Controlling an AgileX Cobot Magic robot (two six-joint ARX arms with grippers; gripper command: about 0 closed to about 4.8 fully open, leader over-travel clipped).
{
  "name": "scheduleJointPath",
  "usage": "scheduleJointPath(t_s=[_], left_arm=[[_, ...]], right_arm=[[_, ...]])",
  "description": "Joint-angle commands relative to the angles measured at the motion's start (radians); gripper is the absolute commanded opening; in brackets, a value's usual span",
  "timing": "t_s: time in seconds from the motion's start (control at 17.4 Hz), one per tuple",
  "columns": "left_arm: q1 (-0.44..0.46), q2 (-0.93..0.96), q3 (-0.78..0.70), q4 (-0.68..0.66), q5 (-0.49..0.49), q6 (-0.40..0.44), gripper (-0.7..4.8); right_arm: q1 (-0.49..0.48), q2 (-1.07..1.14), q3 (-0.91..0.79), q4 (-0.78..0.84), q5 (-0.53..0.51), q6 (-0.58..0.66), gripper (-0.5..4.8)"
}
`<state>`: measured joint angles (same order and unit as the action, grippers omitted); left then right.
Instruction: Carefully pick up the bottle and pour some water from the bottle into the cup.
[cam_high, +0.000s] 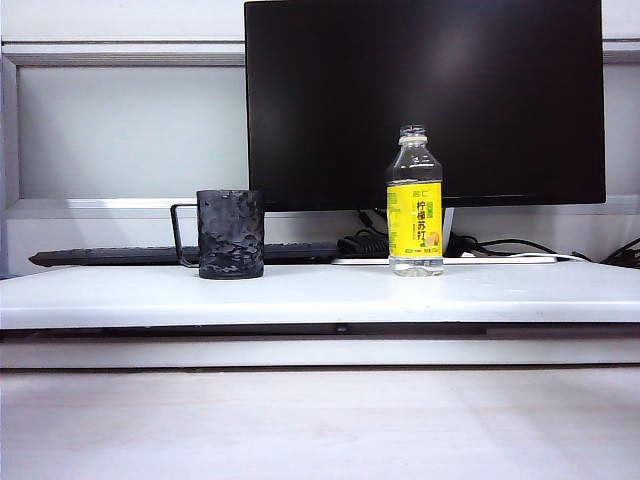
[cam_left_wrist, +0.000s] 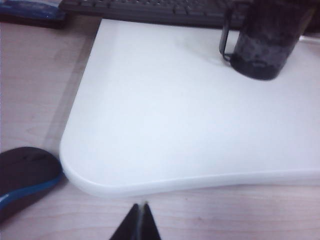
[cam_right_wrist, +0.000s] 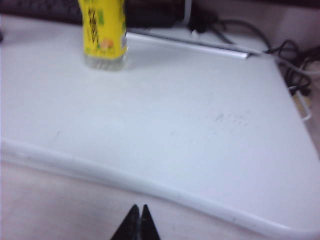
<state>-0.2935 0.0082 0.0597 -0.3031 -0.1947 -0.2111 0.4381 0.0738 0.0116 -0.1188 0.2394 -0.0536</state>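
The small clear plastic bottle with a bright yellow label (cam_high: 415, 200) stands upright and uncapped on the white raised board (cam_high: 320, 295), its long axis vertical. It is to the right of the dark grey-black dimpled mug with a thin squared wire handle (cam_high: 230, 234) and well apart from it. Both sit toward the board's far edge, in front of the black monitor (cam_high: 425, 100), with a black keyboard (cam_high: 110, 256) behind the mug.

Neither arm shows in the exterior view. The right gripper (cam_right_wrist: 137, 209) hangs off the board's near rim with its dark fingertips pressed together, grasping nothing. The bottle (cam_right_wrist: 103, 32) lies ahead of it across the bare white surface, so this looks like the arm nearer the bottle. The left gripper (cam_left_wrist: 140, 206) is likewise clenched and empty, off the board's rounded near corner, with the mug (cam_left_wrist: 265, 42) ahead of it and a dark mouse with a blue stripe (cam_left_wrist: 25, 175) beside that corner.

The bottle's wall is smooth, thin and probably yielding. Water is hard to make out through it. The mug is bumpy, matte and rigid. I judge that the right jaws must part before closing round the bottle's labelled body from the side.
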Motion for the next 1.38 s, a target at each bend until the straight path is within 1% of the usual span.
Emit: scheduleJointPath(t_s=[0.06,0.35,0.46,0.58,0.69,0.81,0.92,1.04,1.15,1.27,1.38], left_arm=[[0.002,0.000,0.001,0.012,-0.003,-0.006,-0.05],[0.003,-0.002,0.001,0.012,-0.003,-0.006,-0.05],[0.016,-0.005,0.001,0.011,-0.002,-0.006,-0.05],[0.080,-0.005,0.001,0.011,0.019,-0.006,-0.05],[0.170,-0.005,-0.003,0.012,0.018,-0.006,-0.05],[0.257,-0.005,-0.013,0.021,0.018,-0.006,-0.05],[0.306,-0.005,-0.029,0.073,0.015,-0.006,-0.05],[0.316,-0.005,-0.042,0.119,0.015,-0.006,-0.05],[0.312,-0.005,-0.048,0.132,0.019,-0.006,-0.05],[0.312,-0.005,-0.048,0.132,0.018,-0.006,-0.05],[0.312,-0.005,-0.048,0.132,0.018,-0.006,-0.05]], right_arm=[[0.002,0.001,-0.004,0.011,-0.002,0.001,-0.05],[0.002,0.001,-0.003,0.011,-0.002,0.001,-0.05],[-0.002,-0.005,-0.004,0.010,-0.002,0.001,-0.05],[-0.019,-0.030,-0.004,0.010,-0.006,0.001,-0.05],[-0.062,-0.076,-0.003,0.018,-0.007,0.001,-0.05],[-0.127,-0.071,-0.004,0.044,-0.006,0.001,-0.05],[-0.192,-0.071,-0.004,0.044,-0.006,0.001,-0.05],[-0.252,-0.071,-0.004,0.044,-0.006,0.001,-0.05],[-0.295,-0.071,-0.003,0.044,-0.003,0.001,-0.05],[-0.321,-0.071,-0.003,0.043,-0.002,0.001,-0.05],[-0.322,-0.071,-0.003,0.042,-0.002,0.001,-0.05]])
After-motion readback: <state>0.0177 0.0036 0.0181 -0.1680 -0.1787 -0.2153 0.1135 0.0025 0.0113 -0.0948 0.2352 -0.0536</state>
